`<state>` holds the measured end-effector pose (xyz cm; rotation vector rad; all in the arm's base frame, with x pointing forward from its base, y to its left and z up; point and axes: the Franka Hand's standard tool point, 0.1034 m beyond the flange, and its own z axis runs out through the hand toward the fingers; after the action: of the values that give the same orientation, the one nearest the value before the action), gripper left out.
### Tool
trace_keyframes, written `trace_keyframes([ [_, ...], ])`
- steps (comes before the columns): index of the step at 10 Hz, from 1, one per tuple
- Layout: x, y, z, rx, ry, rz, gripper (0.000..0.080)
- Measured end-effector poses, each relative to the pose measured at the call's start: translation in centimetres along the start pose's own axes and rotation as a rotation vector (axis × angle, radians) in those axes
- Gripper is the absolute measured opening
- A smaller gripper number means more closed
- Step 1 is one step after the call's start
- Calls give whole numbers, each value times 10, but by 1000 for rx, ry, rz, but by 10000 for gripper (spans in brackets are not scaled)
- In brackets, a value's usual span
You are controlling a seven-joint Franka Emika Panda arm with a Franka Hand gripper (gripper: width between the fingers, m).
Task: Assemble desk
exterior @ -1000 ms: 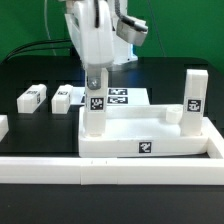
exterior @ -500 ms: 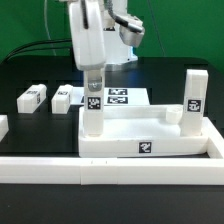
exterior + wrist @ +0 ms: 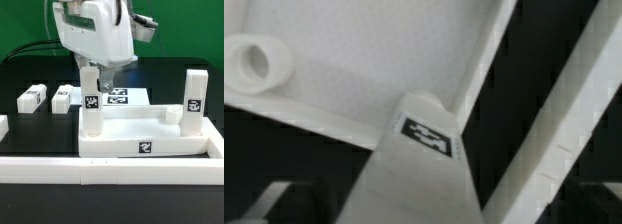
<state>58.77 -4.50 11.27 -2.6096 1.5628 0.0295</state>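
Note:
The white desk top [image 3: 150, 135] lies just behind the front border wall. One white tagged leg [image 3: 92, 108] stands upright in its corner socket on the exterior view's left, and a second leg [image 3: 192, 95] stands at the right. My gripper [image 3: 92, 70] is over the top of the left leg, with its jaws on either side and dark gaps between them and the leg. In the wrist view that leg [image 3: 420, 170] runs up the middle over the desk top's rim [image 3: 331, 110], next to an empty round socket [image 3: 251, 62].
Two loose white legs [image 3: 33, 97] [image 3: 62, 97] lie on the black table at the exterior view's left. The marker board [image 3: 118, 96] lies behind the desk top. The long white border wall [image 3: 110, 172] runs along the front.
The hand has turned about the left leg and now shows its broad face. The leg's tag has hardly shifted. Nothing else has moved.

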Motion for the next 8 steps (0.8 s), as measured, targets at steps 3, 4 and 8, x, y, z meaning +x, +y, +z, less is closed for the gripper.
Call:
trace_keyframes([
  [3, 3, 3, 0, -23, 13, -351, 649],
  [4, 3, 3, 0, -31, 16, -451, 649],
  [8, 4, 4, 0, -44, 16, -835, 649],
])
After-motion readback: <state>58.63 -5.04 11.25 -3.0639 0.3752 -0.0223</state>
